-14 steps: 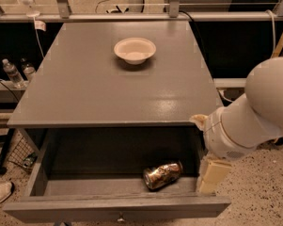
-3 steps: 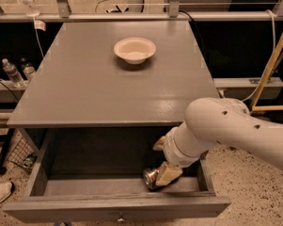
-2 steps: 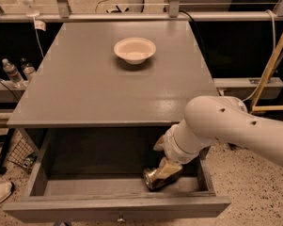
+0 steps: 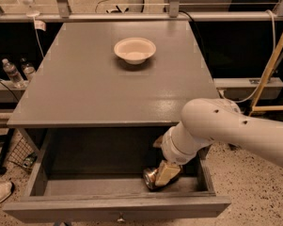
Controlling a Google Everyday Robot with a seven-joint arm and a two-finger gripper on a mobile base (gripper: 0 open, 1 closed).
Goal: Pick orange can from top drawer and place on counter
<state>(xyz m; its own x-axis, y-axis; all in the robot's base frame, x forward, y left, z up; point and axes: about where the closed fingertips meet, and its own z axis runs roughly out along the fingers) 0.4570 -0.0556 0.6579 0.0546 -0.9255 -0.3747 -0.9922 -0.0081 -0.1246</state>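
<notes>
Since the shiny orange-brown can (image 4: 151, 177) lies sideways in the grey drawer (image 4: 84, 205), the cream gripper (image 4: 166, 173) at it, closure unclear, may roll it.

Glossy grey counter (image 4: 84, 88), white bowl (image 4: 135, 50) towards its back edge, gripper (image 4: 165, 173) down in the top drawer (image 4: 84, 185) below
</notes>
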